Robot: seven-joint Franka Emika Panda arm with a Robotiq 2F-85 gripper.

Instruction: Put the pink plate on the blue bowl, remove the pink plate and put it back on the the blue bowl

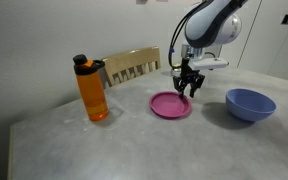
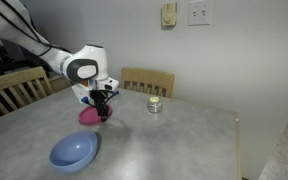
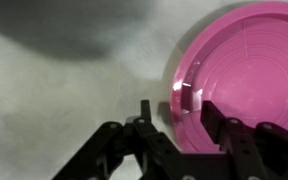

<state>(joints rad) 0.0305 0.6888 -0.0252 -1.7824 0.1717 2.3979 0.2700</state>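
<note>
The pink plate (image 1: 170,105) lies flat on the grey table, and it also shows in an exterior view (image 2: 89,117) and fills the right of the wrist view (image 3: 249,70). My gripper (image 1: 189,88) is down at the plate's edge. In the wrist view my gripper (image 3: 177,112) is open, with one finger outside the rim and one inside it. The rim sits between them. The blue bowl (image 1: 250,103) stands apart from the plate, empty, and also shows in an exterior view (image 2: 73,151).
An orange bottle with a black lid (image 1: 92,90) stands on the table. A small jar (image 2: 155,104) sits near the far edge. Wooden chairs (image 1: 132,65) (image 2: 9,90) stand against the table. The wall is close behind.
</note>
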